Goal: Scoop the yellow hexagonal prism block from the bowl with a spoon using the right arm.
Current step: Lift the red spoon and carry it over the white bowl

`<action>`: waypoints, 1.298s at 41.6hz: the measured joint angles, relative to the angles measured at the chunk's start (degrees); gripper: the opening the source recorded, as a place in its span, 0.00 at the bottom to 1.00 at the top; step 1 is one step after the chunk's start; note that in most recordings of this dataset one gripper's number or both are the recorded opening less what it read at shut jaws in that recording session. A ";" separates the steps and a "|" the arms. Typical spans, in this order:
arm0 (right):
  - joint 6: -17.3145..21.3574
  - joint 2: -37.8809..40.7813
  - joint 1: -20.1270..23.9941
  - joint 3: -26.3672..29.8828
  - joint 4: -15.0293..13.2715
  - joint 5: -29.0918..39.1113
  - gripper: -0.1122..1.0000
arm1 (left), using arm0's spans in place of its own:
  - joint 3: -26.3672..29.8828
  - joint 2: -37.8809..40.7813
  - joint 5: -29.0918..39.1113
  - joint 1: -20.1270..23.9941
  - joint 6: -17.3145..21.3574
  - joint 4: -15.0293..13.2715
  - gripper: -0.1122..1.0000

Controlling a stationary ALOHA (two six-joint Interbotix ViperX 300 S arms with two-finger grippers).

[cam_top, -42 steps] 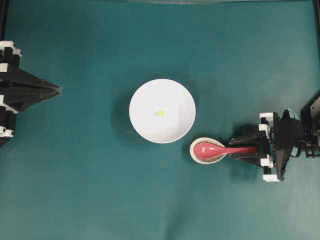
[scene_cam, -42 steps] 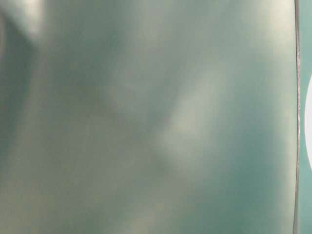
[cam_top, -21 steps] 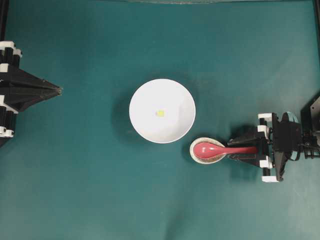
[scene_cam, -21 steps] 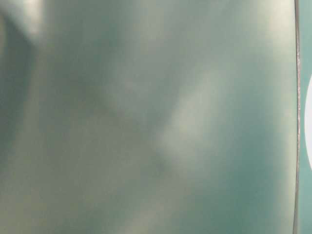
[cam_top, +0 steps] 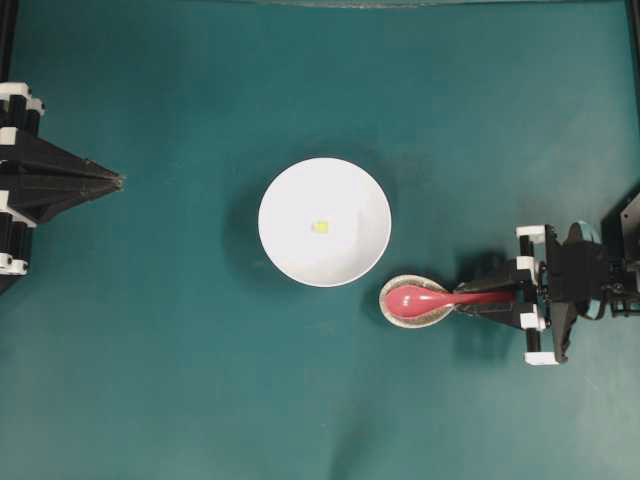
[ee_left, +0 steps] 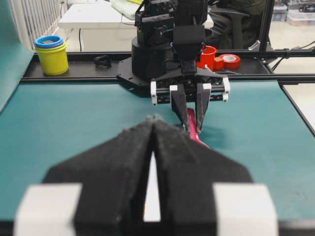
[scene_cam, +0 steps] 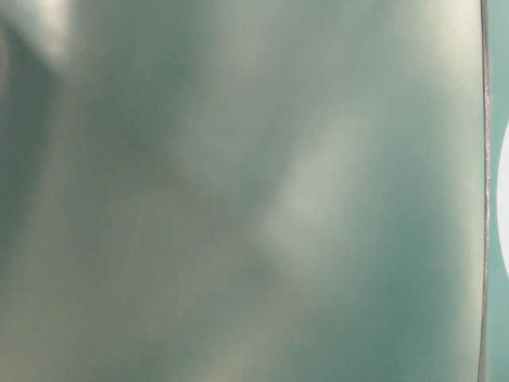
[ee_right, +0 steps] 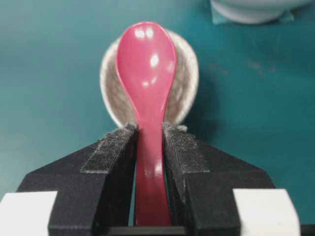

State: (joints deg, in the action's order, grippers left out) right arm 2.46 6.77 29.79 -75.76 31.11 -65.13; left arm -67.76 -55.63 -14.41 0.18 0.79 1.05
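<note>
1. Red-pink and glossy, the spoon [ee_right: 146, 98] fills the middle of the right wrist view; the right gripper [ee_right: 149, 140] has its two black pads pressed against either side of the handle, grasping it.
2. Beyond the pads, the spoon's oval scoop lies in the small speckled dish [ee_right: 184, 78], upper centre of that frame.
3. At the top right edge of the same view, the underside of the white bowl [ee_right: 251, 12] shows on the teal table [ee_right: 49, 73].
4. From overhead, the spoon [cam_top: 440, 298] lies lower right of centre with its handle pointing right into the right gripper [cam_top: 500, 297]; the speckled dish [cam_top: 392, 312] sits just beside the bowl's lower right rim.
5. The bowl [cam_top: 290, 235] stands at the frame's centre, and the yellow hexagonal prism block [cam_top: 320, 227] rests on its floor, near the middle.
6. Far left, the left gripper [cam_top: 118, 181] is clenched with its tips together, well apart from the bowl; the left wrist view shows its pads [ee_left: 123, 162] meeting at the tip.
7. The table-level view is a blur of green; only a white sliver shows at its right edge.
</note>
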 measured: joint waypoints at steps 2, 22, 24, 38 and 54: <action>0.00 -1.85 0.00 0.09 0.00 0.88 0.30 | 0.00 0.00 0.00 0.00 0.00 0.00 0.10; -2.02 -24.26 -6.50 3.96 0.09 26.19 0.30 | 0.00 0.00 0.00 0.00 0.00 0.00 0.10; -2.81 -26.54 -8.35 5.27 0.09 31.29 0.30 | 0.00 0.00 0.00 -0.09 0.00 0.00 0.10; -8.88 -32.87 -24.79 20.04 -0.18 70.05 0.30 | 0.00 0.09 0.00 0.00 0.00 0.00 0.10; -9.05 -25.05 -37.53 36.21 -5.62 94.75 0.30 | 0.00 0.09 0.00 0.00 0.09 0.00 0.10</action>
State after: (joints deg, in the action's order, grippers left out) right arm -6.59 -18.28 -7.73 -39.55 25.49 29.62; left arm -67.76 -55.55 -14.41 0.18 0.88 1.05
